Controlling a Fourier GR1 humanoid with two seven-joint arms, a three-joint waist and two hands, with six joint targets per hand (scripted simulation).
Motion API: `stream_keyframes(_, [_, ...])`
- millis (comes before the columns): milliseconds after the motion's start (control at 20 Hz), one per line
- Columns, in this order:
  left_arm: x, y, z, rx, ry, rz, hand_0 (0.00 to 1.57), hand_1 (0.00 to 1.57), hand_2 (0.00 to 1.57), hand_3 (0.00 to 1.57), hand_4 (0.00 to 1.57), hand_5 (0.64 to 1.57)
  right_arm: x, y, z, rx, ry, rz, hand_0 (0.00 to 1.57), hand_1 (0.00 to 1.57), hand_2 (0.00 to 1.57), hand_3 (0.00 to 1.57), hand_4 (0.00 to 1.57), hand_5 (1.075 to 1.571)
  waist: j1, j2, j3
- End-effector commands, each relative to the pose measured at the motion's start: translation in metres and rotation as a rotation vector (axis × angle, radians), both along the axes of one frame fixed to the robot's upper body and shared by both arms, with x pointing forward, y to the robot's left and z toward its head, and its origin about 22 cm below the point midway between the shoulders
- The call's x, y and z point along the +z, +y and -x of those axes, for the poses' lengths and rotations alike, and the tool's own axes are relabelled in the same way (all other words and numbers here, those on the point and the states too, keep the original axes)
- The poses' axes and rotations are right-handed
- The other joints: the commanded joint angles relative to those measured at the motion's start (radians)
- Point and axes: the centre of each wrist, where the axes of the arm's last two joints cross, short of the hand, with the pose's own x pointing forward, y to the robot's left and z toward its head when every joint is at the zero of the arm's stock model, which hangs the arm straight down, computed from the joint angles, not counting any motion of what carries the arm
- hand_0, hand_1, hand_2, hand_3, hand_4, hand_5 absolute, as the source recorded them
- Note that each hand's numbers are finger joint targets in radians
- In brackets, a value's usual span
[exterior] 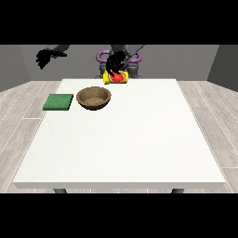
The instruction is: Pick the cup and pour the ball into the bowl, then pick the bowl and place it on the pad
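A yellow cup (116, 77) with a red patch lies tilted on its side above the table's far edge. The hand at the view's right (115, 62) is curled over its top and holds it. Whether the red patch is the ball I cannot tell; no ball shows elsewhere. A brown bowl (94, 98) stands on the white table (139, 139), just in front of and left of the cup, and looks empty. To the bowl's left a flat green pad (58, 102) lies on the table. The hand at the view's left (46, 56) hangs raised beyond the table's far left corner, fingers relaxed, holding nothing.
The robot's torso with purple rings (101, 56) stands behind the far table edge. Wood floor surrounds the table.
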Motion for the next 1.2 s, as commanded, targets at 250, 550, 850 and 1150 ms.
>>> stream_keyframes(250, [-0.003, -0.029, 0.012, -0.065, -0.007, -0.349, 1.45, 1.45, 1.57, 1.57, 1.53, 1.137, -0.019, -0.007, 0.022, 0.01, 0.051, 0.0, 0.0, 0.0, 0.0, 0.0, 0.0, 1.571, 0.0, -0.058, -0.0019])
stream_keyframes(550, [0.021, -0.014, -0.002, -0.066, -0.052, -0.213, 1.45, 1.45, 1.57, 1.57, 1.54, 1.136, -0.006, 0.023, -0.014, -0.047, 0.074, -0.04, 0.0, 0.0, 0.0, 0.0, 0.0, 1.567, 0.062, -0.01, -0.0027])
stream_keyframes(850, [0.03, 0.005, 0.001, 0.15, 0.063, 0.767, 1.24, 1.24, 1.54, 1.43, 1.51, 1.196, -0.013, 0.013, 0.001, -0.118, 0.085, -0.033, 0.0, 0.0, 0.0, 0.0, 0.25, 1.567, 0.167, -0.014, -0.014])
stream_keyframes(1150, [0.006, 0.047, 0.019, 0.275, 0.135, 1.429, 0.0, 0.0, 0.0, 0.0, 0.42, 1.561, -0.006, 0.034, -0.015, -0.083, -0.004, -0.061, 0.0, 0.0, 0.0, 0.0, 0.35, 1.567, 0.126, 0.147, -0.0267])
